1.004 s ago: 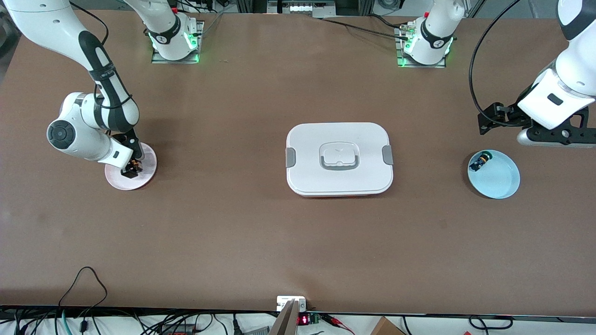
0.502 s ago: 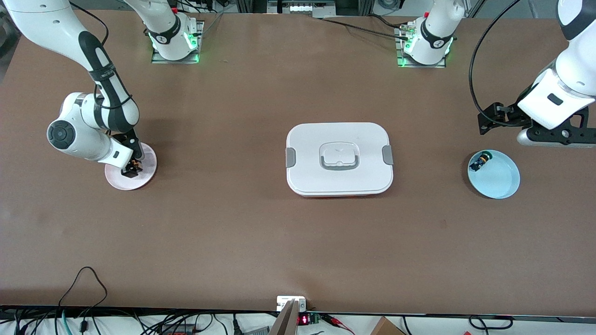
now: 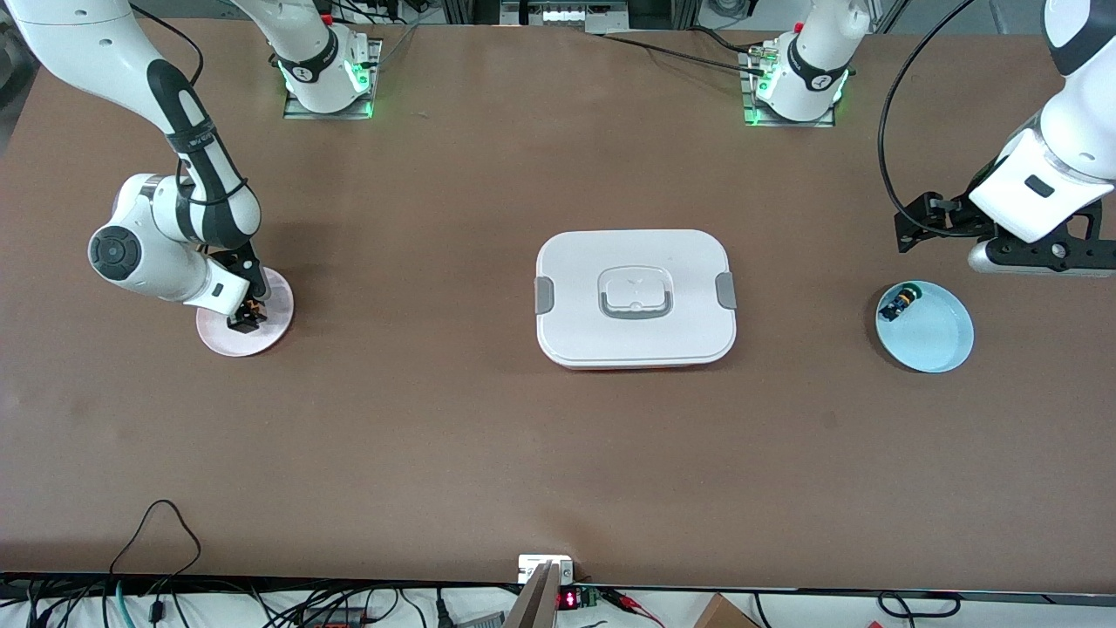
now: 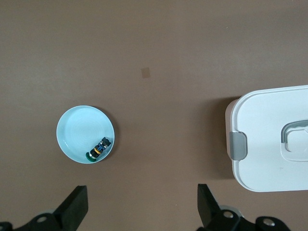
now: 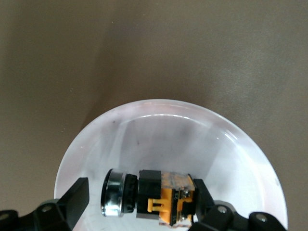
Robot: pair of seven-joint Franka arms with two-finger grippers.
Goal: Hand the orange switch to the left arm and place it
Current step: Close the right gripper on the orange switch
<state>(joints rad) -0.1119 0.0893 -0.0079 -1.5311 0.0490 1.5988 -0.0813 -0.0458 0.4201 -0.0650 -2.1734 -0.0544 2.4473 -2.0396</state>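
Reading the front view as a clock face centred on the box (image 3: 636,298): pink plate (image 3: 261,345) at 9 o'clock, blue plate (image 3: 940,347) at 3 o'clock. The orange switch (image 5: 163,197) lies on its side near the middle of the pink plate. The right gripper (image 5: 139,197) is down on that plate, jaws open and bracketing the switch end to end. One finger (image 5: 201,191) sits against the orange end; the other stands just clear of the silver cap. Nothing gripped yet. The left gripper (image 4: 142,214) hovers over bare table at about 1 o'clock of the blue plate, jaws at full spread, empty, waiting. Risks as I judge them:
- The pinch runs along the switch's length onto a rounded cap, so an uneven squeeze could kick it sideways or cock it in the jaws.
- The light plate may skid under finger contact.
- The box sits on the straight line between the plates, so a low carry or a low handover would clip its lid.
- The part is tiny, leaving little spare surface for a second grip.
- The small dark part (image 3: 899,302) already in the blue plate could be mistaken for the target.
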